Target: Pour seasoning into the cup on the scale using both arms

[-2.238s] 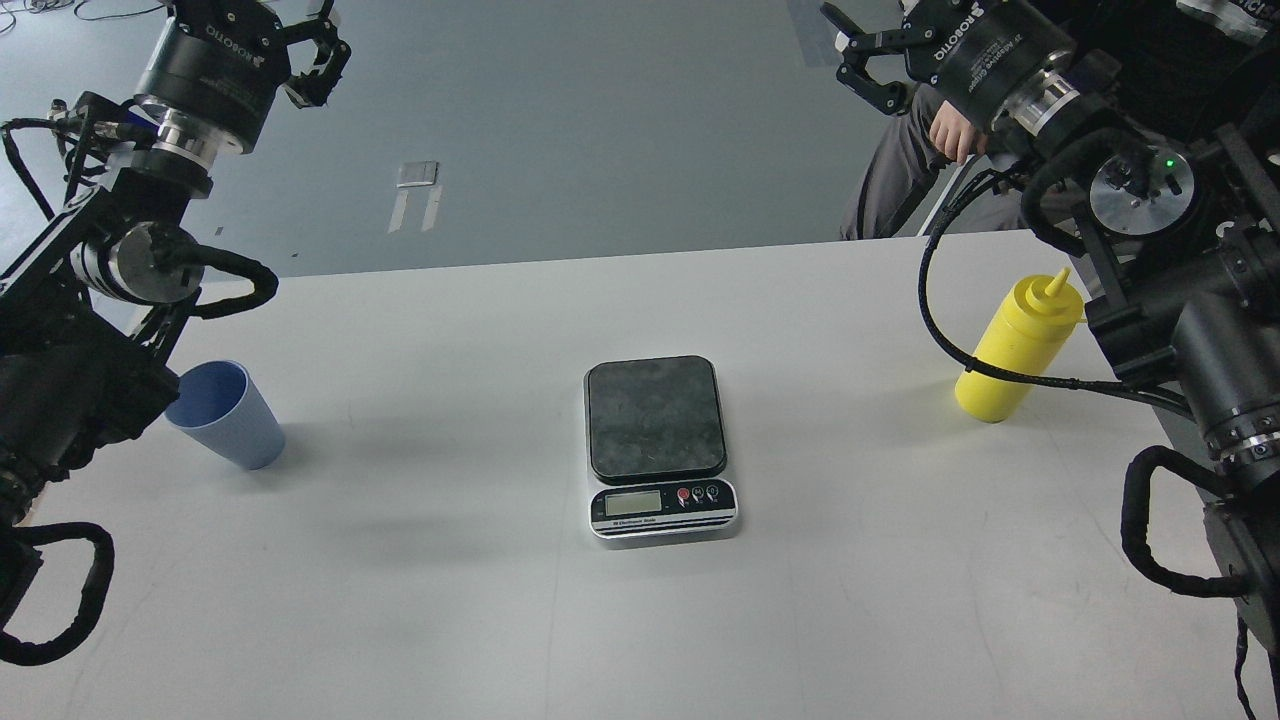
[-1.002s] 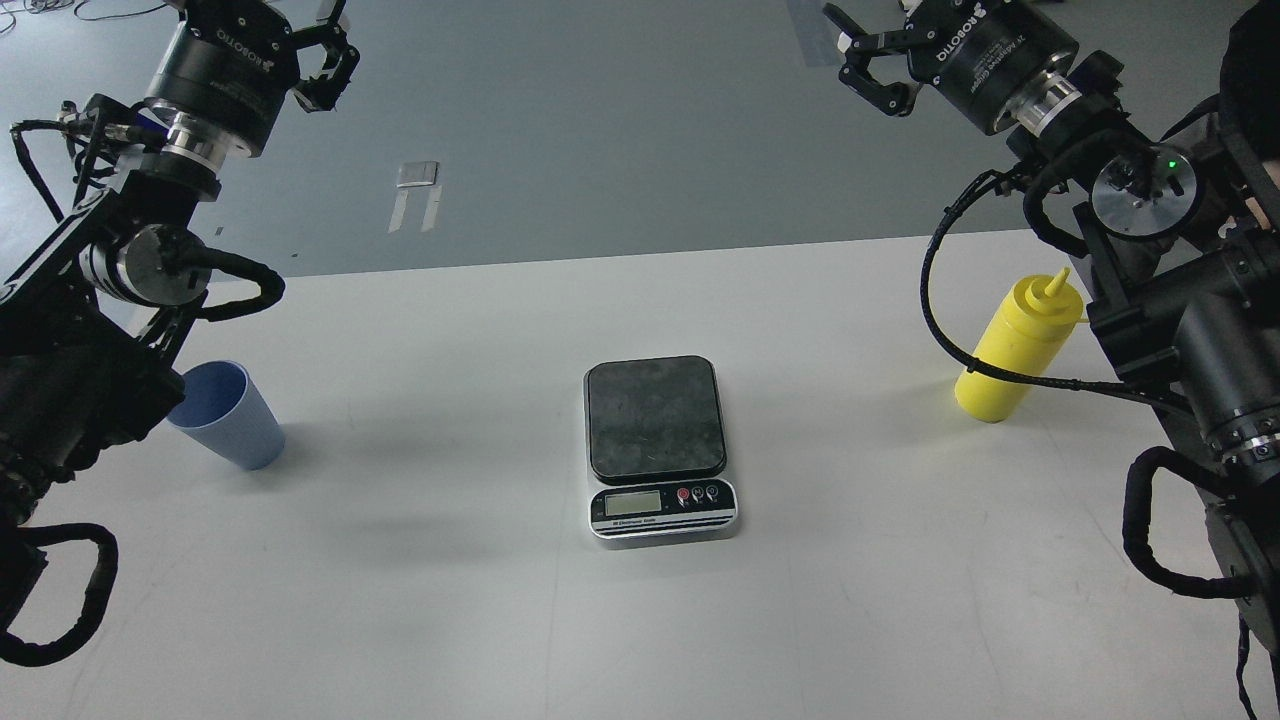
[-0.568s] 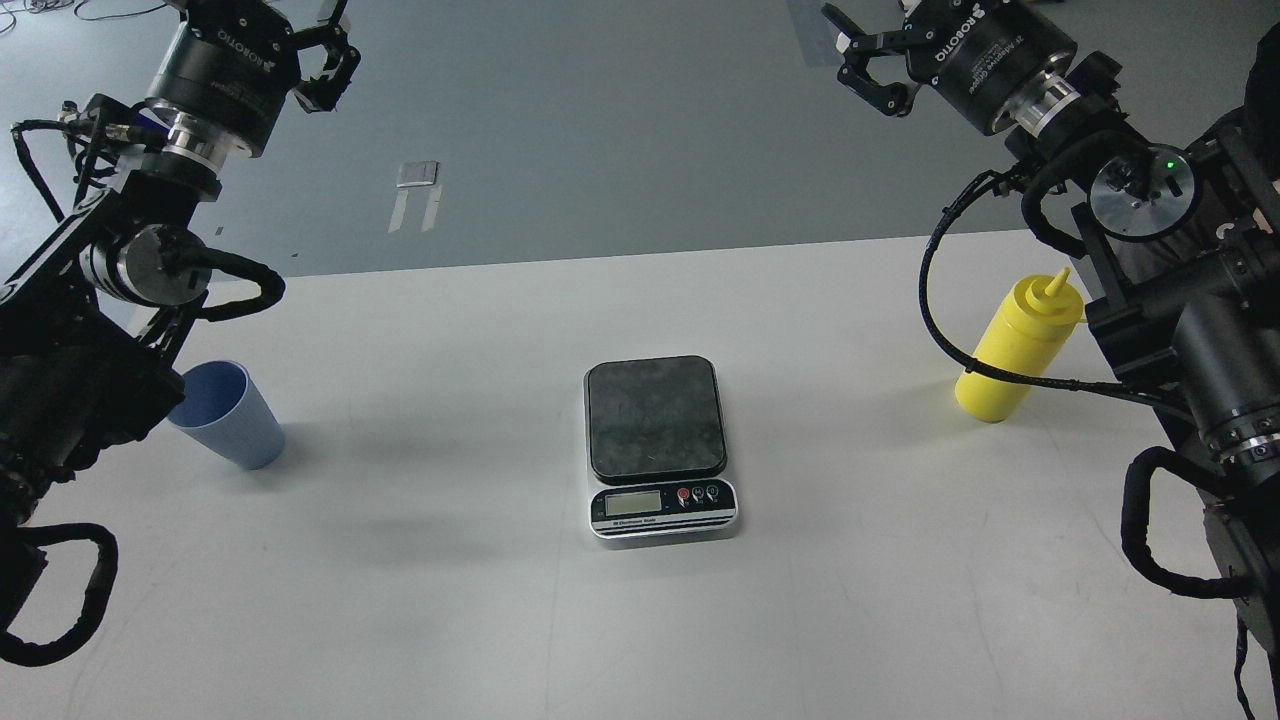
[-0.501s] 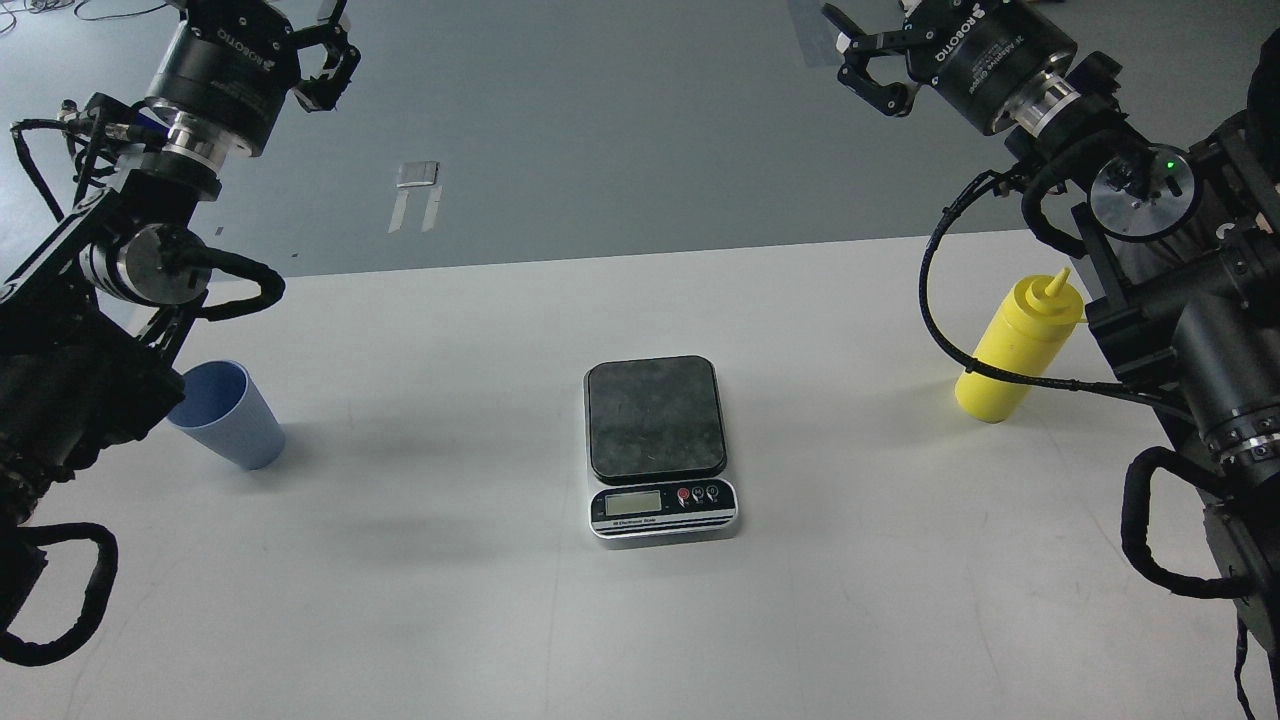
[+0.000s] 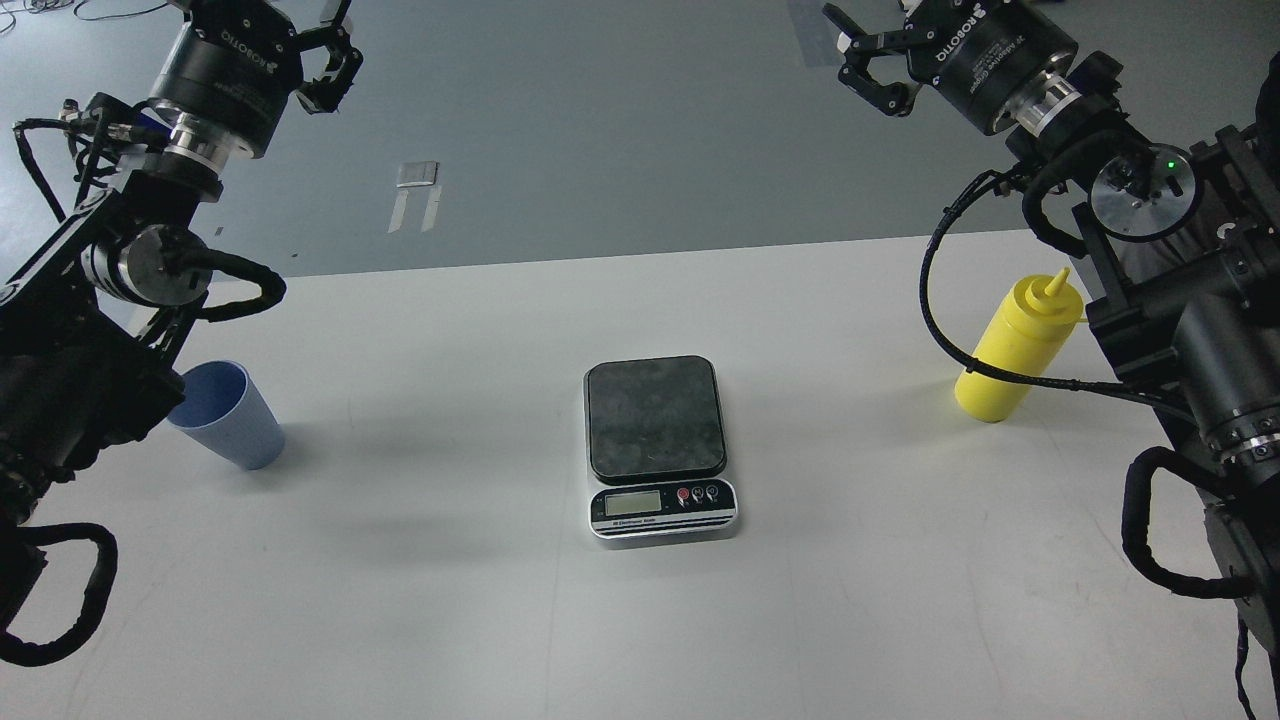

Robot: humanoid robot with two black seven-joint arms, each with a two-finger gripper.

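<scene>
The light-blue ribbed cup point(image 5: 225, 415) stands on the white table point(image 5: 450, 600) at the left, partly behind my left arm. The scale point(image 5: 655, 420) sits mid-table with its dark platform bare and its display point(image 5: 633, 503) facing me. The yellow seasoning bottle point(image 5: 1020, 350) stands upright at the right, nozzle up, with a black arm cable crossing in front of it. My left gripper point(image 5: 338, 42) is raised high at the top left, open and empty, far above the cup. My right gripper point(image 5: 862, 66) is raised at the top right, open and empty, well above the bottle.
The table's far edge point(image 5: 600, 258) runs across the middle of the view, with grey floor beyond it. A small grey plate point(image 5: 417, 174) lies on the floor. My thick arm links and cable loops crowd both side edges.
Both grippers have barely moved and stay open. A person seen behind the right gripper 2.2 s ago is gone. Cup, scale and bottle have not moved.
</scene>
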